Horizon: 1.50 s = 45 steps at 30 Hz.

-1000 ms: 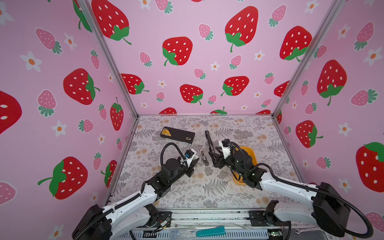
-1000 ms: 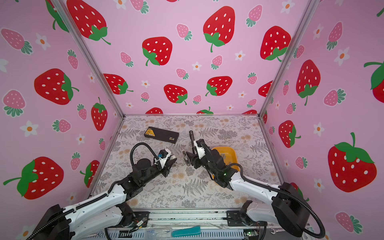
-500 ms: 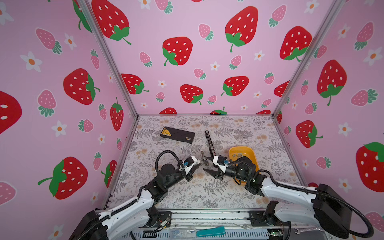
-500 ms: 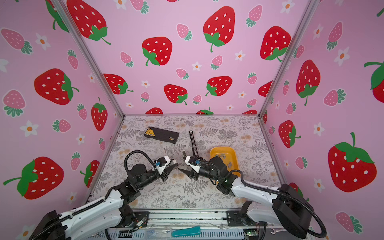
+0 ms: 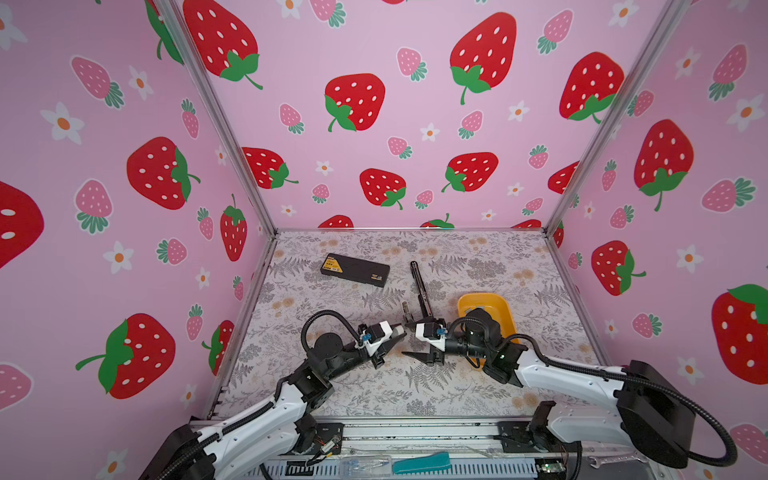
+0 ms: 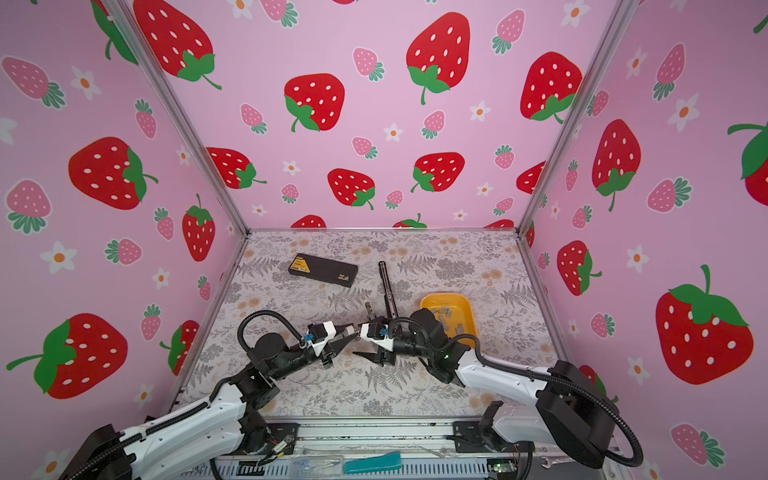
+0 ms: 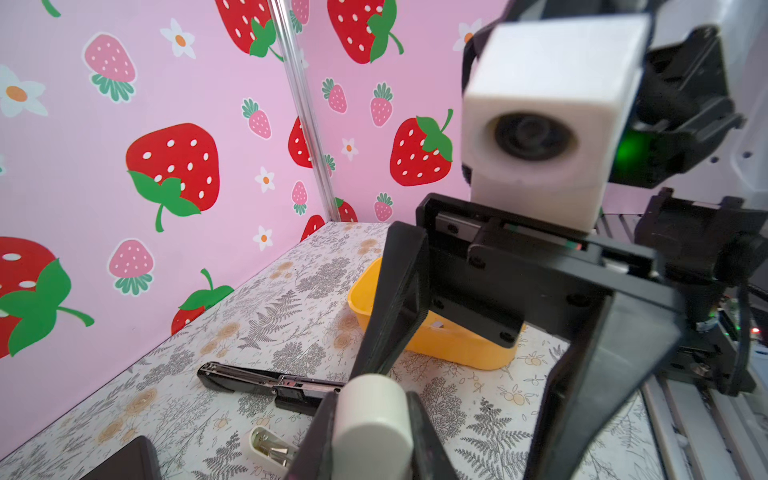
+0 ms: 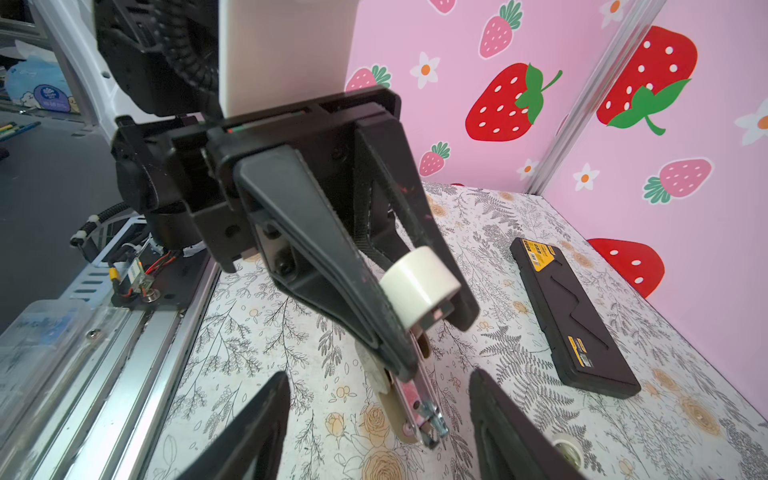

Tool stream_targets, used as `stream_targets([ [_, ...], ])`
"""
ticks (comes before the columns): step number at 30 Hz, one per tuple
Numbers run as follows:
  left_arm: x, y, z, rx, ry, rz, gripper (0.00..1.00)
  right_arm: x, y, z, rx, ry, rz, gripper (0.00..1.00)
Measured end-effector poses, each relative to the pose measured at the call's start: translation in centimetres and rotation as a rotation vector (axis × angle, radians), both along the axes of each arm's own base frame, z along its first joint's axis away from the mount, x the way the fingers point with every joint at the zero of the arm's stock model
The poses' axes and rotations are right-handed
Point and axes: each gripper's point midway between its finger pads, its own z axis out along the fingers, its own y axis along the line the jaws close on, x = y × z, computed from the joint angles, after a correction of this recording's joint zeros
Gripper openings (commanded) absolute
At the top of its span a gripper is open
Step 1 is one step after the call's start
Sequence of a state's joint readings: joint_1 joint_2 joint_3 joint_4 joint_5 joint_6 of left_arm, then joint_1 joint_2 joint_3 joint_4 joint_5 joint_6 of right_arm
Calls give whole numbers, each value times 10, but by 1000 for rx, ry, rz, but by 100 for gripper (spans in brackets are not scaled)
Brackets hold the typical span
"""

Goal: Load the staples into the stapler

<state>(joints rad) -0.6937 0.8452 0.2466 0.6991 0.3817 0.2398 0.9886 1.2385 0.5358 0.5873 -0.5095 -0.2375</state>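
My left gripper (image 5: 392, 336) (image 7: 372, 399) is shut on a small cream stapler (image 7: 370, 419) (image 8: 419, 282), held above the floral mat. The stapler's metal rail (image 8: 419, 407) sticks out past the fingers. Facing it, my right gripper (image 5: 411, 340) (image 8: 378, 373) stands open with its fingers (image 8: 266, 411) on either side of the rail's tip, not touching it. A black stapler (image 5: 419, 286) (image 7: 270, 384) lies opened flat on the mat behind the grippers. Grey staples (image 6: 442, 311) lie in the yellow tray (image 6: 467, 307), partly hidden by my right arm.
A black case (image 5: 355, 270) (image 8: 573, 316) with yellow labels lies at the back left. A small white piece (image 7: 270, 451) with metal inside rests on the mat beside the black stapler. Pink walls enclose three sides, and a metal rail (image 5: 415, 432) runs along the front.
Both grippers have come forward and down, away from the black stapler. The right jaws have spread wider. The left gripper has kept its hold on the cream stapler.
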Motion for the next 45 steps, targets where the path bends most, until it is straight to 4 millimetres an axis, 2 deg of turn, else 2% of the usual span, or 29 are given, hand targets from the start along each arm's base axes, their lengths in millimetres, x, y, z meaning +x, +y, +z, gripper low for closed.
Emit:
stream_targets([
  [5,-13,-8,-1,-2,-3,-108,0,-4,0,-3,-30,-1,26,67],
  [13,-37,-16,4,-9,-28,-255,0,-10,4,5,-49,1,79,53],
  [18,-48,-17,8,-10,-58,-302,0,-16,7,-1,-78,35,127,51],
  [26,-57,-17,17,-19,-109,-322,0,-27,9,2,-79,54,199,27],
  [34,-59,-18,14,-14,-89,-328,0,-30,8,-1,-88,37,218,13],
  [35,-59,-17,15,-15,-89,-326,5,-31,8,-1,-87,36,219,11],
  [37,-59,-17,16,-16,-91,-323,20,-31,9,0,-86,35,219,8],
  [39,-58,-17,16,-20,-86,-309,43,-30,9,0,-85,37,215,5],
  [41,-53,-15,21,-39,-85,-270,56,-26,10,1,-85,53,188,0],
  [45,-45,-1,38,-116,-123,-154,70,-11,11,1,-87,93,95,0],
])
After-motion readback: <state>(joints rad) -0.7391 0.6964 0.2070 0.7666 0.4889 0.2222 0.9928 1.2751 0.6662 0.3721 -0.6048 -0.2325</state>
